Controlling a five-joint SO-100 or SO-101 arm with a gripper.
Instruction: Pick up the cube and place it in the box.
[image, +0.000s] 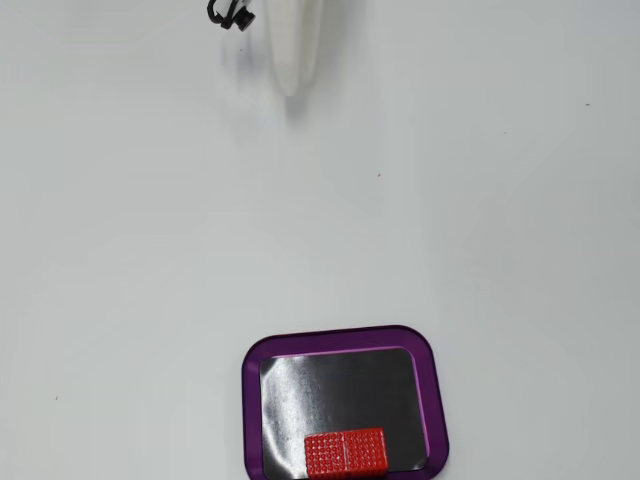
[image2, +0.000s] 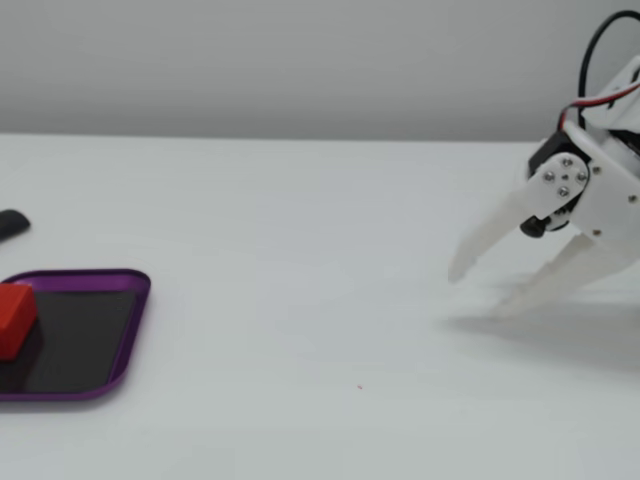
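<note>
The red ribbed cube (image: 346, 452) lies inside the box (image: 434, 385), a purple-rimmed tray with a black floor, against its near rim in a fixed view. In another fixed view the cube (image2: 14, 312) shows at the left edge, inside the box (image2: 128, 335). My white gripper (image2: 478, 288) hovers just above the table at the right, far from the box, with its fingers spread open and empty. In a fixed view only its white tip (image: 291, 60) shows at the top edge.
A small dark object (image2: 12, 224) lies on the white table behind the box at the left edge. Black and red cables (image2: 598, 60) run along the arm at the upper right.
</note>
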